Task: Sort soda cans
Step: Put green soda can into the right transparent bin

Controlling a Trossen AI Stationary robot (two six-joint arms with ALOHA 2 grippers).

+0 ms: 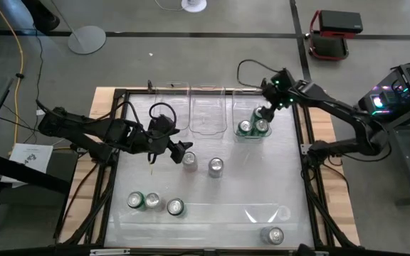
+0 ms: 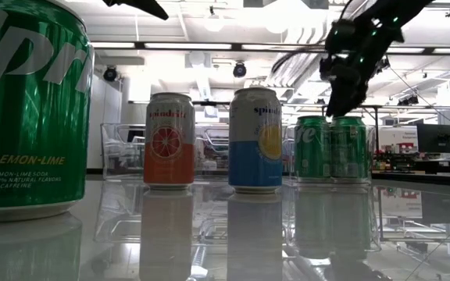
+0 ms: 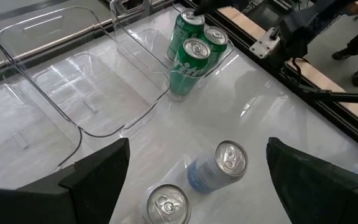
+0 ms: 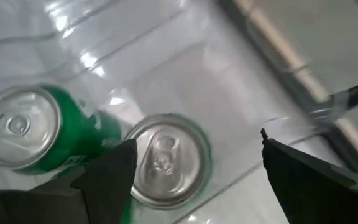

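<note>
Three green soda cans [image 3: 191, 53] stand upright in the rightmost clear bin [image 1: 251, 135] at the table's far side. My right gripper [image 1: 263, 114] hangs open just above them; a silver can top [image 4: 166, 155] shows between its fingers, untouched. Mid-table stand two pale cans [image 1: 189, 159] [image 1: 216, 166], labelled orange [image 2: 169, 140] and blue [image 2: 255, 140] in the low view. My left gripper [image 1: 182, 151] hovers open above and left of them. Three more cans [image 1: 151, 201] stand near the front left, and one [image 1: 275, 235] at the front right.
Two more clear bins [image 1: 206, 114] [image 1: 168, 107] stand to the left of the one with the green cans. Black frame rails [image 1: 308, 153] run along the table's sides. A large green can [image 2: 30, 109] stands close in front of the low camera.
</note>
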